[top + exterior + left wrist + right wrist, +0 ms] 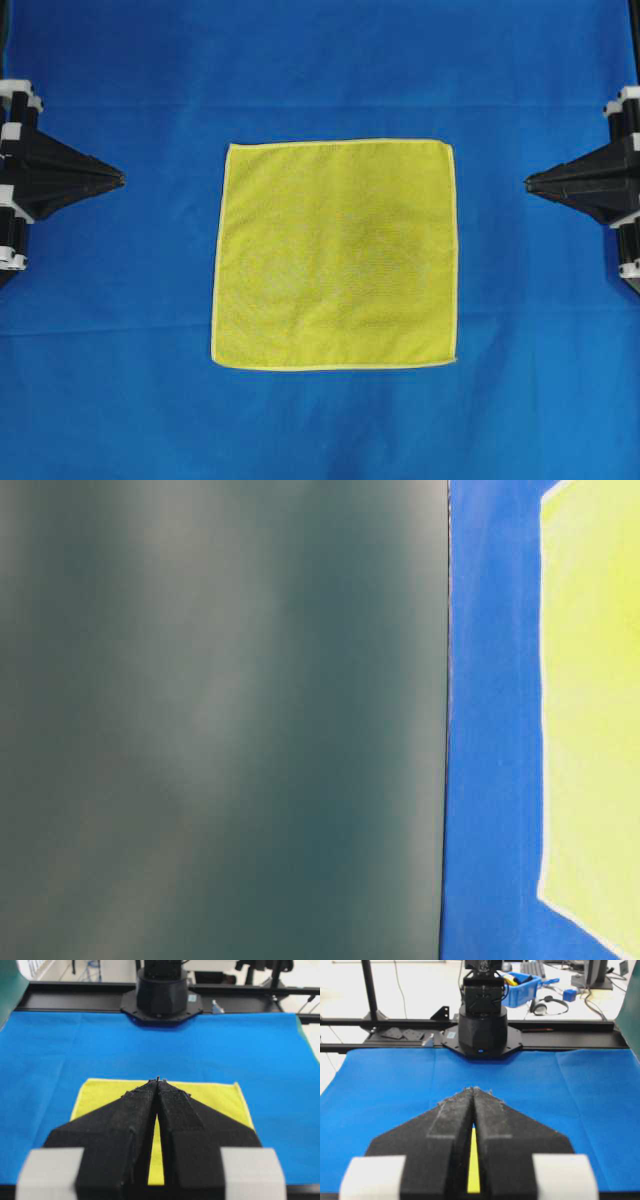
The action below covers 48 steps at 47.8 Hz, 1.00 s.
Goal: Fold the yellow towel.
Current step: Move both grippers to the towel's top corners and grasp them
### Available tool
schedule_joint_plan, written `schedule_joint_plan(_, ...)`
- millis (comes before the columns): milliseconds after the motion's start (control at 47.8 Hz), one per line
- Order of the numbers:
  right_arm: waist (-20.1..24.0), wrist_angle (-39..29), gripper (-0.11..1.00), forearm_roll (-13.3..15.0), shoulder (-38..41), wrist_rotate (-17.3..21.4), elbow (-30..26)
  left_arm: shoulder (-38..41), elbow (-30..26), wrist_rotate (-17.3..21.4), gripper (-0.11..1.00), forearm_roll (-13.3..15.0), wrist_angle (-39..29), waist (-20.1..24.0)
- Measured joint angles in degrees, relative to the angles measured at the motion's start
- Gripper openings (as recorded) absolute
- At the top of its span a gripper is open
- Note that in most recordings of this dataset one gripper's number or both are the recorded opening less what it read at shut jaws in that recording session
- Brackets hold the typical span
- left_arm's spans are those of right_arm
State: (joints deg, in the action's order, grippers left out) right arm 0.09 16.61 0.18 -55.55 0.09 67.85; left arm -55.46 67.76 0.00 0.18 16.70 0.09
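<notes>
Yellow towel (pixel 335 255): lies flat and fully spread, unfolded, in the middle of the large blue cloth (pixel 320 70); all 4 corners show in the overhead view, and a thin paler hem runs round the edge.

Towel surface: fine nubby texture, with no fold or raised corner visible from above.

Blue cloth: covers the table across the whole overhead view, with faint creases running across it above and below the towel.

Left end effector (pixel 120 179): at the left edge of the overhead view, tip pointing toward the towel's left side, well apart from it. Its 2 black fingers (pixel 135 1110) are pressed together to a point and grip nothing.

Right end effector (pixel 529 181): at the right edge of the overhead view, mirroring the left one, tip pointing at the towel's right side and apart from it. Its fingers (pixel 500 1120) are also pressed together, with nothing between them.

Left wrist view: the towel lies beyond and beneath the closed tip, with the base of the other arm (pixel 161 990) at the far edge of the blue cloth.

Right wrist view: only a narrow strip of yellow shows through the slit between the fingers.

Table-level view: mostly filled by a blurred dark green panel (pixel 220 720); a band of blue cloth and part of the towel show at the right.
</notes>
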Motion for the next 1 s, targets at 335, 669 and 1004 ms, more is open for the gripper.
schedule_joint_plan(335, -7.38, -8.0, 0.0, -1.41, 6.24, 1.76, -1.67, 12.22, -0.26, 0.35, 0.0, 0.88, 4.31, 4.48)
schedule_joint_plan(669, -20.65, -12.13, 0.05, -1.76, 20.83, 2.29, -2.64, 29.79, -3.78, -0.26, 0.16, 0.97, 5.36, 12.13)
schedule_joint_plan(1004, -26.37, -12.22, 0.56, -0.09, 39.81, 2.11, -7.38, 46.93, -8.7, 0.62, 0.82, 0.97, 8.96, 18.19)
